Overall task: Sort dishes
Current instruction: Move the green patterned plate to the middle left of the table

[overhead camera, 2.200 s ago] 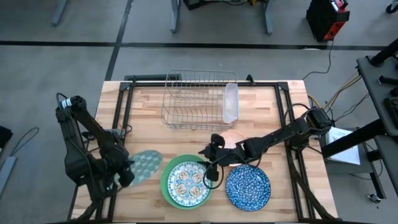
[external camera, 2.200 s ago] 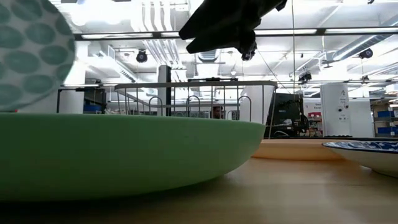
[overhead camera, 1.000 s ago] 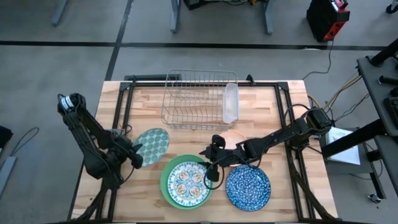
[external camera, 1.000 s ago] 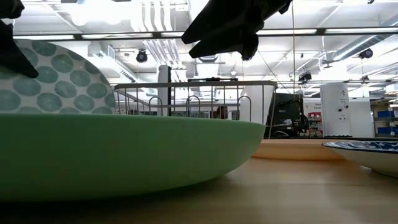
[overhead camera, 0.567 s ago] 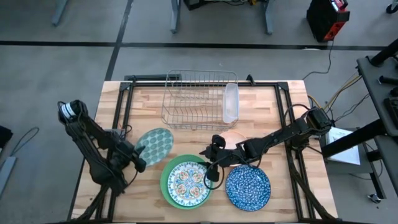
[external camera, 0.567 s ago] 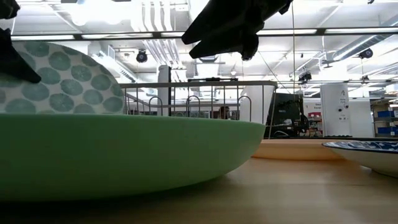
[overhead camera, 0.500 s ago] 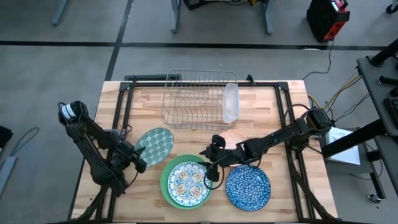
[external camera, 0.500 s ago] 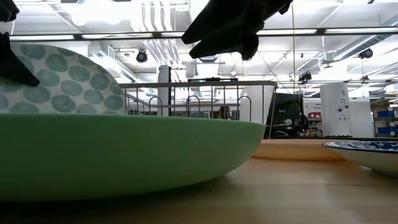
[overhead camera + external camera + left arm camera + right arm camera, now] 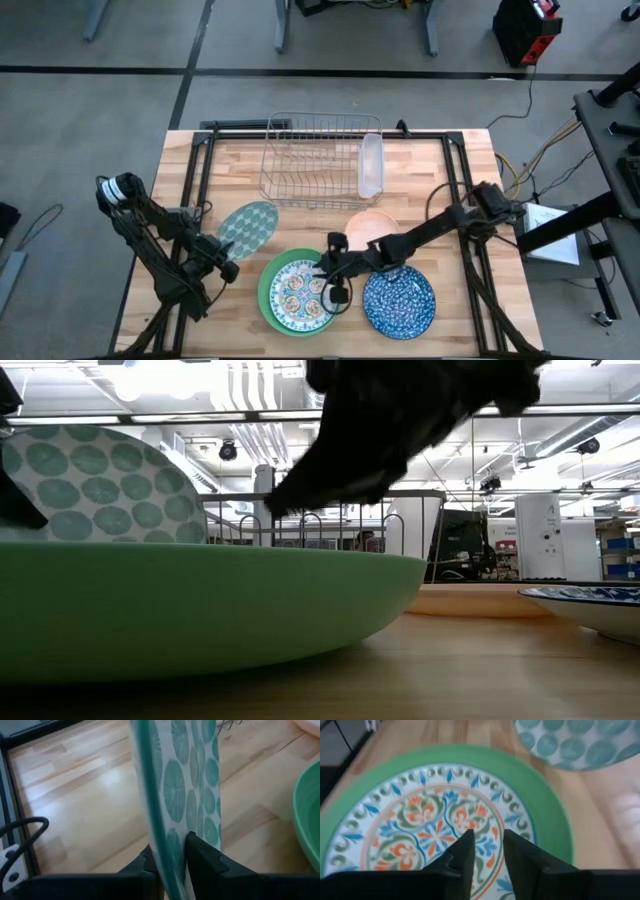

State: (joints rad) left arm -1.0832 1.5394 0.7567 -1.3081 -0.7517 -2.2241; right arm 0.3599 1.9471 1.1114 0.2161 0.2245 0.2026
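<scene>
My left gripper point(image 9: 226, 264) is shut on the white plate with green dots point(image 9: 248, 225), which stands tilted on edge left of the plain green plate point(image 9: 268, 292). The floral plate point(image 9: 300, 296) lies inside the green plate. My right gripper point(image 9: 335, 284) hangs over the floral plate point(image 9: 420, 830) and stands open by a narrow gap, with nothing between its fingers. The blue speckled plate point(image 9: 398, 298) lies on the table to the right. The peach bowl point(image 9: 368, 227) sits behind it. My left gripper pinches the dotted plate's rim point(image 9: 169, 851) between its two fingers, one finger point(image 9: 202, 856) on the patterned face and one on the back. The plate stands out beyond the fingers, tilted on edge. The green plate hides whether its lower edge touches the table.
A silver wire rack point(image 9: 318, 158) stands at the table's far middle, with a clear plastic tray point(image 9: 371, 165) along its right side. Bare wood point(image 9: 240, 170) lies between the rack and the dotted plate.
My right gripper has gone toward the table's near edge and down, from over the green plate's far rim to over the floral plate. My left gripper has shifted a little toward the near edge, still shut on the dotted plate, which has moved slightly toward the rack.
</scene>
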